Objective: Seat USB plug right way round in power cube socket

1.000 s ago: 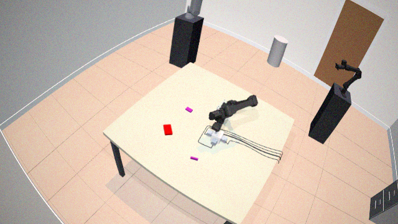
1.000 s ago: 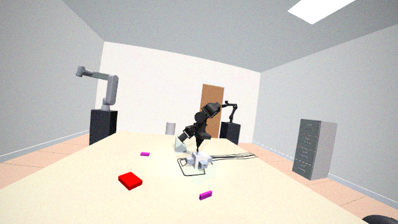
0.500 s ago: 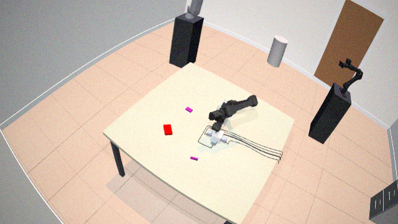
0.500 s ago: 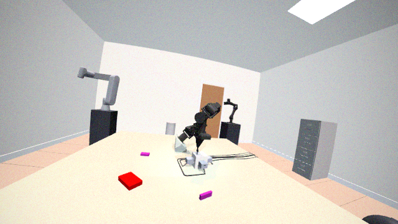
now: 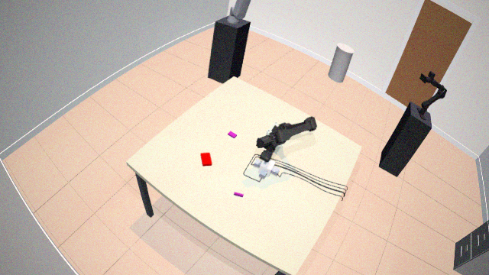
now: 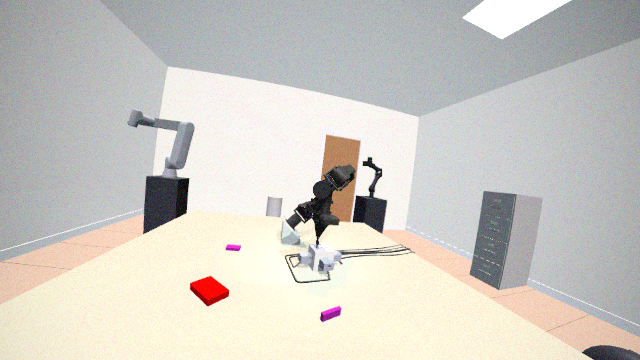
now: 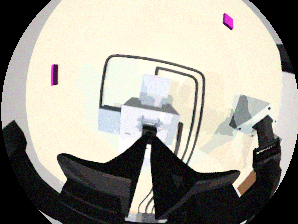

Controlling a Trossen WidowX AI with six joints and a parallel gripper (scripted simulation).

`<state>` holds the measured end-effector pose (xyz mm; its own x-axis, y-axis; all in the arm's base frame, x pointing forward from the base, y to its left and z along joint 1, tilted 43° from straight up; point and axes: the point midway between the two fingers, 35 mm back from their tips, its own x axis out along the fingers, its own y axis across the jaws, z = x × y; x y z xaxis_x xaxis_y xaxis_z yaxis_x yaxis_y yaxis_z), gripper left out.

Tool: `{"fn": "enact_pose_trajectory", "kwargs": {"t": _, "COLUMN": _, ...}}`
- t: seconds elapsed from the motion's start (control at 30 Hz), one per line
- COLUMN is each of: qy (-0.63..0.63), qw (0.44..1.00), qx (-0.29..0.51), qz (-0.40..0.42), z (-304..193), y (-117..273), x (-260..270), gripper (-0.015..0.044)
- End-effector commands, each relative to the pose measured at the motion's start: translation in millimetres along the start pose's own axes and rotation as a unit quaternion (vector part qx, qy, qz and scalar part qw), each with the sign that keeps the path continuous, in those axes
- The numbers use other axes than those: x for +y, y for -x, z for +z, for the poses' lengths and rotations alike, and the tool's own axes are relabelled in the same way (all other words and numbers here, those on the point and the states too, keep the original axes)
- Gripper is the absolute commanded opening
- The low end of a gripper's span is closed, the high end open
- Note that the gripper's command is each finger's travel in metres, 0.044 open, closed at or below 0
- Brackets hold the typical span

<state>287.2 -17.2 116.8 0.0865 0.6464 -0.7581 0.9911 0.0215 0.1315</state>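
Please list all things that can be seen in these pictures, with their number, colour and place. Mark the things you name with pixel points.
power cube (image 5: 268, 165) (image 6: 315, 256) (image 7: 131, 120): one, white, on table
USB plug (image 7: 149, 129): one, dark, at cube's top
plug-in blocks: several, pale, around cube's sides
cables: several, black, on table
red box (image 5: 206, 159) (image 6: 209, 290): one, red, on table
small bars: two, magenta, on table
table (image 5: 183, 130) (image 6: 150, 310): one, cream, mid-room
other arms: two, grey and black, on black pedestals
bin: one, grey, floor
door: one, brown, wall
cabinet: one, grey, floor
robot's arm: one, black, over table
gripper (image 7: 149, 139): one, black, shut on plug

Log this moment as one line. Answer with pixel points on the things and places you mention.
gripper (image 5: 265, 157) (image 6: 317, 243) (image 7: 149, 139): shut on USB plug (image 7: 149, 129) | location: above power cube (image 5: 268, 166) (image 6: 315, 257) (image 7: 131, 112) | release: not done | seating: cannot tell
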Motion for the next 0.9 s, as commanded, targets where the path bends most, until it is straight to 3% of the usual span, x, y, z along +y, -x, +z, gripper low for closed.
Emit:
{"fn": "enact_pose_trajectory", "kwargs": {"t": 0.0, "qy": -0.002, "qw": 1.000, "qx": -0.001, "qz": 0.000, "z": 0.2, "y": -0.5, "x": -0.2, "gripper": 0.0000}}
{"fn": "enact_pose_trajectory", "kwargs": {"t": 0.87, "qy": -0.002, "qw": 1.000, "qx": -0.001, "qz": 0.000, "z": 0.1, "y": -3.7, "x": -0.1, "gripper": 0.0000}}
